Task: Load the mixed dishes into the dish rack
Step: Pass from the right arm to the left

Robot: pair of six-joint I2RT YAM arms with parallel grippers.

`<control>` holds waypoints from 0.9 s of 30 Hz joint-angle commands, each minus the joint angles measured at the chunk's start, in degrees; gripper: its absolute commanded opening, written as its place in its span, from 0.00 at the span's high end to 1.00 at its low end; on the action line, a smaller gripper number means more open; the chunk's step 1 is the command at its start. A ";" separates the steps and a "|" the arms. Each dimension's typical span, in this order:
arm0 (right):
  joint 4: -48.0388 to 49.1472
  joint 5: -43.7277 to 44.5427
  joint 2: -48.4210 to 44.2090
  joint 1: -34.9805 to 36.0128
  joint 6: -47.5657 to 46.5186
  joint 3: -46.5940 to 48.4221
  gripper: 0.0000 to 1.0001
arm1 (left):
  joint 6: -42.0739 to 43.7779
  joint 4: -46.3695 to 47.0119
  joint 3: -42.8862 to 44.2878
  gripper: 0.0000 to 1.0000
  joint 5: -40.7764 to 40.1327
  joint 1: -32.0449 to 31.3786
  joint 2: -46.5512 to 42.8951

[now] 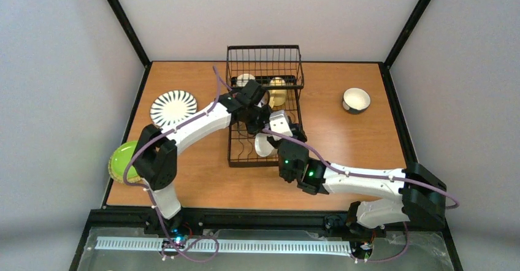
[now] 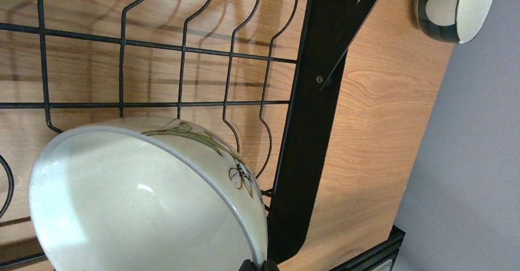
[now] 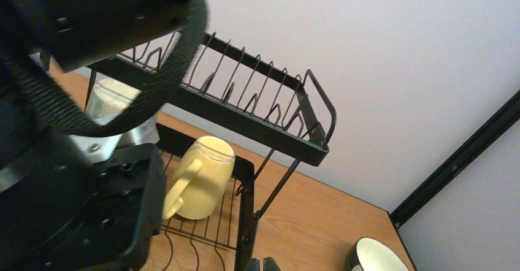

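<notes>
Cream bowl (image 2: 141, 209) rim pinched by barely visible left fingers (image 2: 250, 266); right fingers (image 3: 271, 265) together, mostly cut off.

The wooden worktop (image 1: 362, 154) has a black border. Pale grey walls (image 1: 270, 7) stand around it, with black posts (image 1: 122, 19) in the far corners. A white toothed strip (image 1: 257, 246) lies along the near edge.

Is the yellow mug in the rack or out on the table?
In the rack. The yellow mug rests on the wire floor of the dish rack, inside its black frame. The top view shows it there too.
</notes>
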 commanded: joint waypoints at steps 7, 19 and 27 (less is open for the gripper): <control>-11.22 2.55 -6.68 -3.58 14.97 1.57 0.98 | -5.20 16.70 -8.08 1.00 4.07 0.68 -8.50; -21.80 1.80 -8.43 -9.89 29.26 3.63 0.98 | -9.30 35.15 -18.90 1.00 7.16 3.02 -15.47; -24.30 0.03 -8.36 -15.26 36.17 3.65 0.98 | -14.15 52.24 -25.77 1.00 10.87 3.67 -14.34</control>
